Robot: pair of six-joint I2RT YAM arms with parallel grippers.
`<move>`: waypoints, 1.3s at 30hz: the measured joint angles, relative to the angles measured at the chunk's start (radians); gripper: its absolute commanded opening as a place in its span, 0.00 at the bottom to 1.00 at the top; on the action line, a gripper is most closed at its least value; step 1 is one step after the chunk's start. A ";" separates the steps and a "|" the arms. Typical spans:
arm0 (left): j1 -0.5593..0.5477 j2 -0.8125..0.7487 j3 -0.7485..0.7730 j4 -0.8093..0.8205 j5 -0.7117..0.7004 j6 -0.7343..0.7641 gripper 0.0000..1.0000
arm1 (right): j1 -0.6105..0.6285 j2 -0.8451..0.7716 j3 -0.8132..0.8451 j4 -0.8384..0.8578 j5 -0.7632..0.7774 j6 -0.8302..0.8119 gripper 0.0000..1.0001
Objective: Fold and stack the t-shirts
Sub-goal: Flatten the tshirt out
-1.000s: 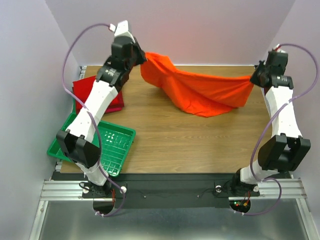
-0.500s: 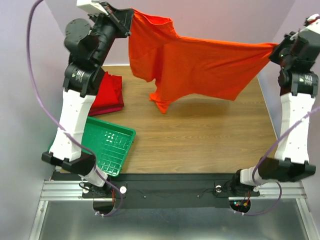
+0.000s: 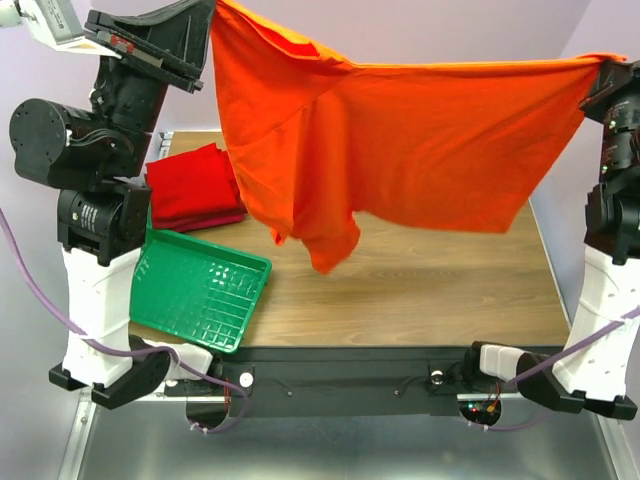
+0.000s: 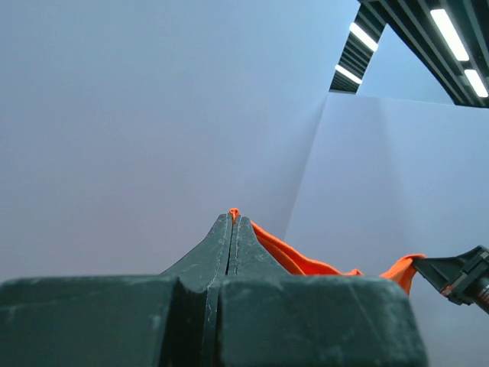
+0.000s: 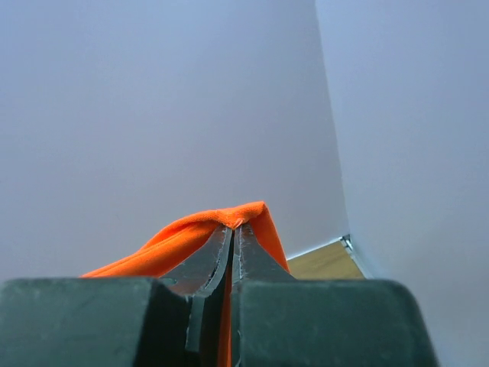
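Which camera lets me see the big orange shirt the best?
The top external view: the orange shirt hangs spread out between the left tool and right tool. Each wrist view shows only a small pinched edge of it.

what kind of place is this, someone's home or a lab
Most likely a robotics lab cell: robot arms bolted to a metal frame at a wooden table, boxed in by plain walls, with ceiling strip lights.
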 measured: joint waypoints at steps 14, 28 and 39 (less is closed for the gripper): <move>0.014 0.422 0.051 -0.133 0.007 0.048 0.00 | 0.006 0.348 -0.138 0.010 0.007 0.012 0.00; 0.057 0.753 0.210 -0.179 0.079 0.072 0.00 | 0.006 0.634 0.149 -0.024 0.027 -0.007 0.00; 0.061 0.409 0.151 -0.078 0.167 0.073 0.00 | 0.006 0.415 0.069 -0.011 0.039 -0.039 0.00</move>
